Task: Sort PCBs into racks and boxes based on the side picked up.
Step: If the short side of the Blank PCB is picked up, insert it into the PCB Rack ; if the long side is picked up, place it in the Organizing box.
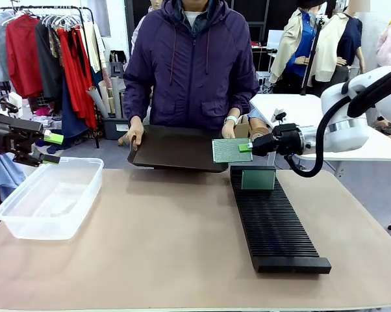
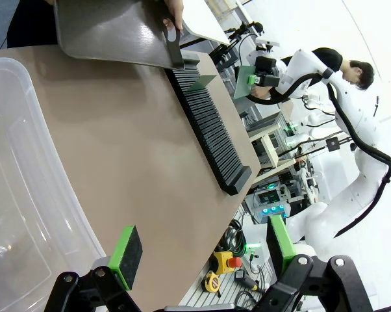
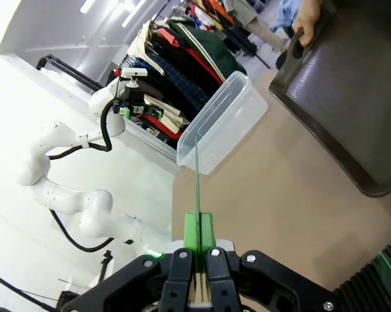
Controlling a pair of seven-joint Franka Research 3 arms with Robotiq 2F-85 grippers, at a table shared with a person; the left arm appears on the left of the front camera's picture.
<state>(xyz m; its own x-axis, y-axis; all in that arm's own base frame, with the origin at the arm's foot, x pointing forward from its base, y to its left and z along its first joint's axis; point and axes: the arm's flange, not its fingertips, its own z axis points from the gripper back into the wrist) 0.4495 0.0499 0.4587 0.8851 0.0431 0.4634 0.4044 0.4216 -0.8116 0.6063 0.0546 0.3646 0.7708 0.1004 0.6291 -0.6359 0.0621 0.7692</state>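
Observation:
My right gripper (image 1: 248, 147) is shut on the edge of a green PCB (image 1: 230, 150), held in the air above the far end of the black rack (image 1: 273, 224). In the right wrist view the gripper (image 3: 199, 233) pinches that PCB (image 3: 197, 172), seen edge-on as a thin green line. Another PCB (image 1: 258, 177) stands upright in the rack's far slots. The clear box (image 1: 49, 195) sits at the left of the table. My left gripper (image 1: 49, 148) hangs open above the box's far left corner, its green pads (image 2: 125, 257) wide apart and nothing between them.
A person in a purple jacket stands at the far side, both hands holding a dark brown tray (image 1: 179, 148) tilted over the table's far edge, just left of the held PCB. The brown tabletop (image 1: 163, 240) lies bare between box and rack.

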